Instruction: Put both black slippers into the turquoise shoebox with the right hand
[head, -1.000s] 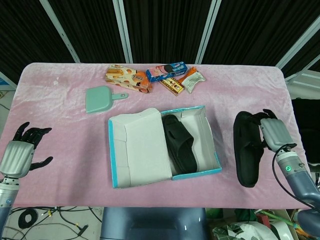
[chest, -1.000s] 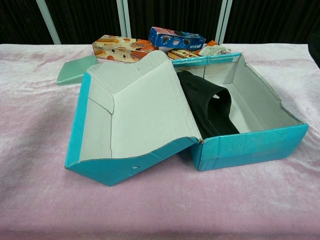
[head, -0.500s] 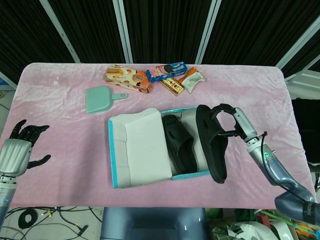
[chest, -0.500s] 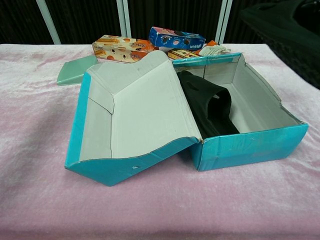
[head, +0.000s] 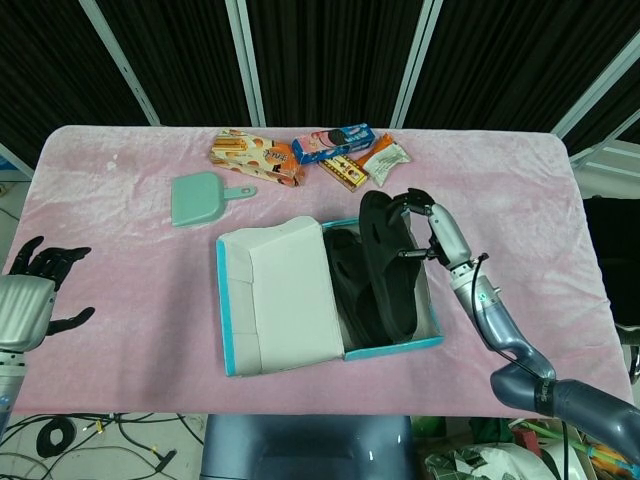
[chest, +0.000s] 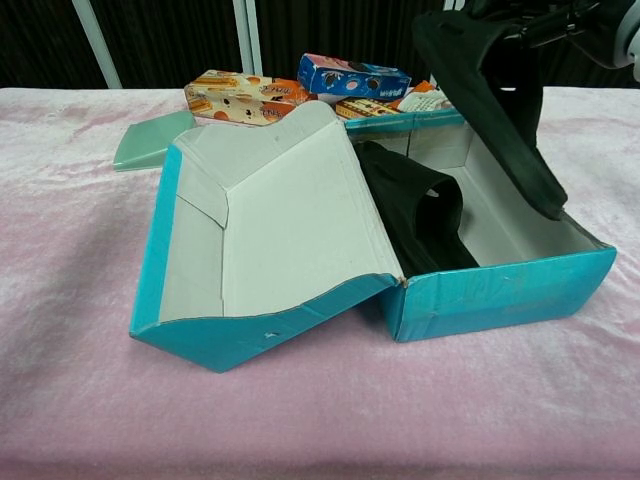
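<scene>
Under the right hand, its fingers pinching the second slipper, now sits the shoebox (left hand spread); only dropping remains.

Right robot hand gripping, arm outstretched; left robot hand open, fingers spread.

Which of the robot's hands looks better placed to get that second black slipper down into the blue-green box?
The right hand: it already holds the second black slipper tilted above the open turquoise cardboard shoebox, beside the first slipper inside. The left hand hangs empty at the table's left edge.
</scene>
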